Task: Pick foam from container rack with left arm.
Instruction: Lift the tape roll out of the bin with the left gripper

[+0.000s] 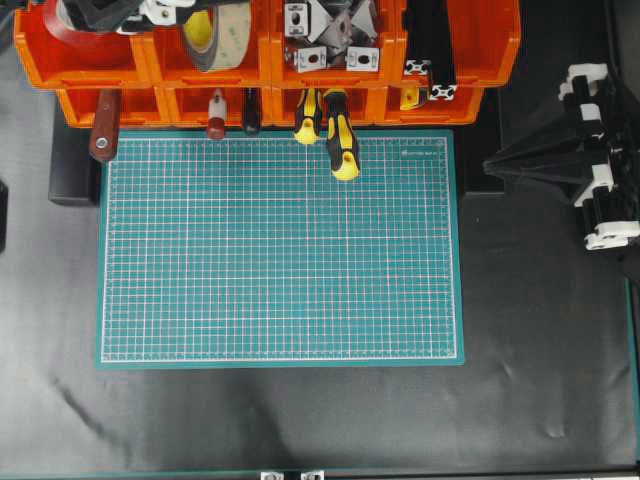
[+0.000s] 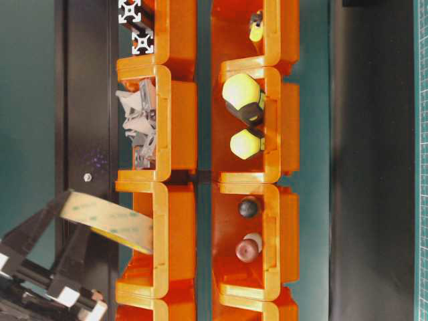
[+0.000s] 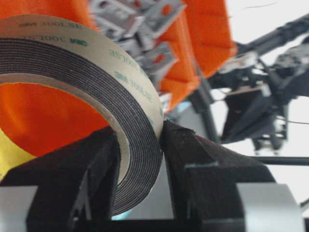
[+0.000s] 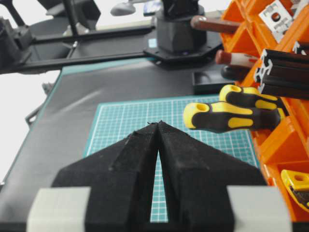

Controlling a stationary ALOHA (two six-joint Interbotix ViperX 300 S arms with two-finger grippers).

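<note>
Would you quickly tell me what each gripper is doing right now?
Left gripper: closed on the foam tape roll's wall, at the orange rack.
Right gripper: closed, empty, parked aside.

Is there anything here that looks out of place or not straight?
Yes. The foam sits tilted over an upper bin of the container rack, pinched through its wall by the left gripper. Below, two yellow-black screwdriver handles stick out of their bin over the green mat.

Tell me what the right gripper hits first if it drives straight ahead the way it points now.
Probably nothing nearby: the shut right gripper points along the green cutting mat, passing beside the yellow-handled screwdrivers. The black base lies far ahead; depth unclear.
</note>
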